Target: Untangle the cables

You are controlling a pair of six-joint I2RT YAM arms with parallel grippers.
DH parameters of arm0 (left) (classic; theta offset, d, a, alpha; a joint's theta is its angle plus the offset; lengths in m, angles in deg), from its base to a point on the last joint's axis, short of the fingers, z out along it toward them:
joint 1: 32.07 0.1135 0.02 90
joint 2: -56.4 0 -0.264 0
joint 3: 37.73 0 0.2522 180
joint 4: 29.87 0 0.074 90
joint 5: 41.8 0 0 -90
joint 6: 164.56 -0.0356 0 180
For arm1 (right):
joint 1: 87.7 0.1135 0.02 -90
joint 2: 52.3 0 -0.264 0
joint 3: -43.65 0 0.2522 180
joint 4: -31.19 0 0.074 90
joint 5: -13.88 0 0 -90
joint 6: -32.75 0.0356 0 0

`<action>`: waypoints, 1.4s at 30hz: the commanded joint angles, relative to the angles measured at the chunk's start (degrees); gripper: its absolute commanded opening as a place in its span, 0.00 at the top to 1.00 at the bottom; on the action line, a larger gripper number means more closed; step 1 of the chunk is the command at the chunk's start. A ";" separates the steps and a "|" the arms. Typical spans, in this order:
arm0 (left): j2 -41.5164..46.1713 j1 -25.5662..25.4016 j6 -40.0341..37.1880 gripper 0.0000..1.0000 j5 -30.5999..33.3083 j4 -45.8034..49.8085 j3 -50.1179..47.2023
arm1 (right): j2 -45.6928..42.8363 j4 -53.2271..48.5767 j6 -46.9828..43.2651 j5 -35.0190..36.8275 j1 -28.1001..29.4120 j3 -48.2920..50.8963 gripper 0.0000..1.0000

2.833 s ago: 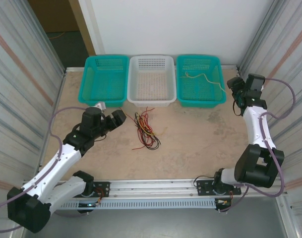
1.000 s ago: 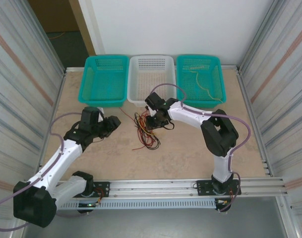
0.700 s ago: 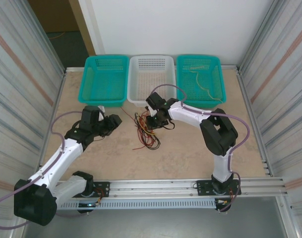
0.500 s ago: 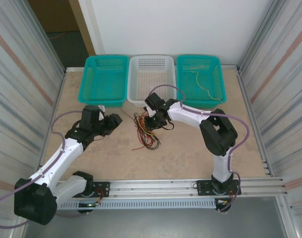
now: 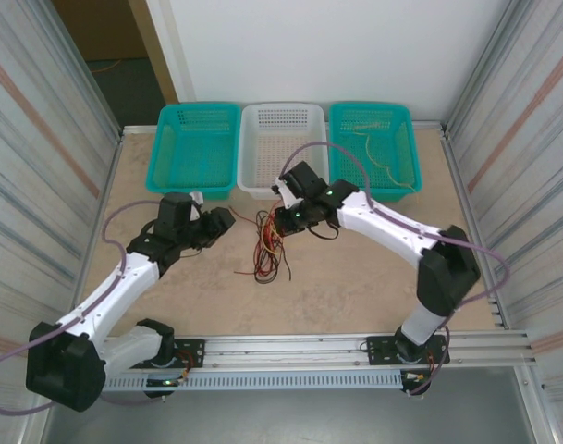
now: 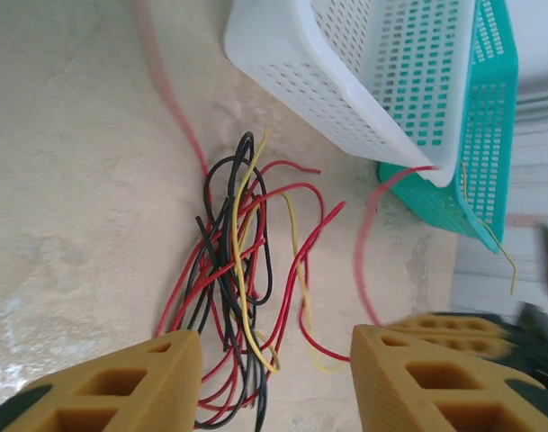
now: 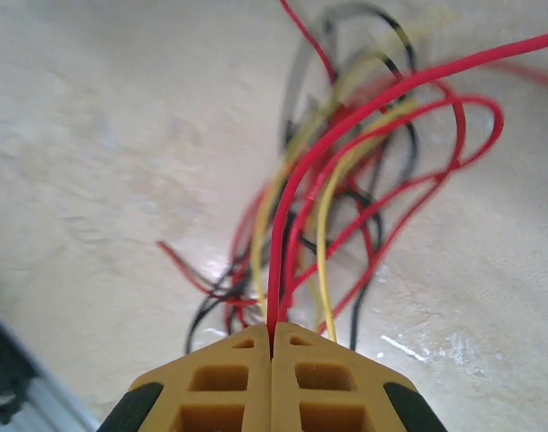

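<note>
The cables (image 5: pixel 267 250) lie as a tangle of thin red, black and yellow wires on the tabletop in front of the white basket. My right gripper (image 5: pixel 283 217) is at the tangle's far end. In the right wrist view it (image 7: pixel 272 328) is shut on a red cable (image 7: pixel 287 216) that rises from the bundle (image 7: pixel 345 180). My left gripper (image 5: pixel 224 220) sits just left of the tangle. In the left wrist view it (image 6: pixel 274 378) is open, its fingers (image 6: pixel 121 387) spread on either side of the wires (image 6: pixel 233 279) without touching them.
Three baskets line the back edge: a teal one (image 5: pixel 196 176), a white one (image 5: pixel 283 185) and a second teal one (image 5: pixel 403 180) holding a pale yellow wire (image 5: pixel 378 153). Metal walls close in both sides. The white basket's corner (image 6: pixel 282 63) is close behind the tangle.
The right arm swung from the right basket to the tangle, shut on a red wire and now pulls it up and right. The bundle has drawn narrower. The left gripper has barely moved.
</note>
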State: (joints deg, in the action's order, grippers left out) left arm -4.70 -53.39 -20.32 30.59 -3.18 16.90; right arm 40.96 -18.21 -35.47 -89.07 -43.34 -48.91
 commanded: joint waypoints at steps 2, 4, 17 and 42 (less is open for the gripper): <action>-0.62 -1.40 -0.45 0.48 -0.23 -1.97 2.93 | -4.83 -0.68 -0.18 -1.06 0.55 -3.76 1.00; -0.60 -1.27 -0.89 0.48 -0.19 -1.60 3.53 | -6.13 -0.57 0.51 -0.59 0.58 -5.10 1.00; 3.53 -4.47 -2.42 0.38 -4.83 -12.71 3.07 | -14.07 7.24 7.14 -5.29 -2.06 -8.53 1.00; -3.11 -11.17 -5.81 0.40 -0.64 -12.35 5.21 | -21.42 28.09 22.25 -23.21 -16.55 -4.92 1.00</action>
State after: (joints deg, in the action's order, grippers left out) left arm -11.52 -65.11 -24.24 28.85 -17.69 19.98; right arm 21.53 6.43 -14.62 -109.35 -59.27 -54.25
